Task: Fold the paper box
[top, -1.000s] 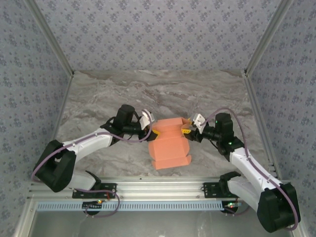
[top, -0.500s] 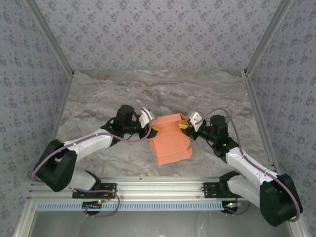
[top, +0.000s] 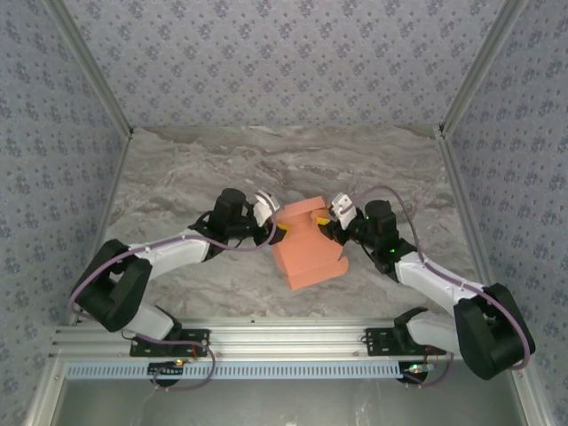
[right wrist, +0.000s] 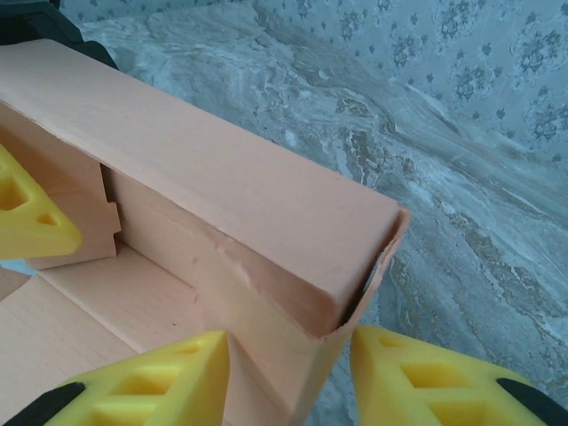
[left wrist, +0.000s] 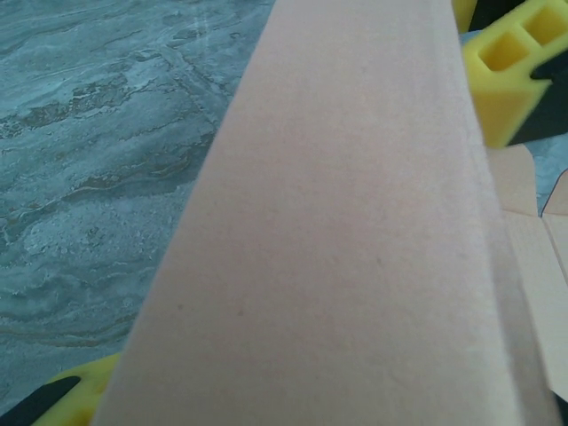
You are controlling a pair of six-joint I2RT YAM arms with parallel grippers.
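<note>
The paper box [top: 306,253], a part-folded open tray of plain orange-salmon thin card, is held up above the grey marbled table [top: 195,177] between the two grippers, skewed to the table's edges. Inside it are a bare card floor, a notched tab folded in at one end, and one yellow fingertip [right wrist: 27,222] of the left gripper [top: 279,232]. The far long wall is folded double, thick and hollow, with a creased, slightly gaping corner. The near part lies lower, its sides notched. The left gripper's jaws are clamped across that far wall. The right gripper [top: 325,227] has its jaws around the wall's corner end, one finger inside and one outside.
</note>
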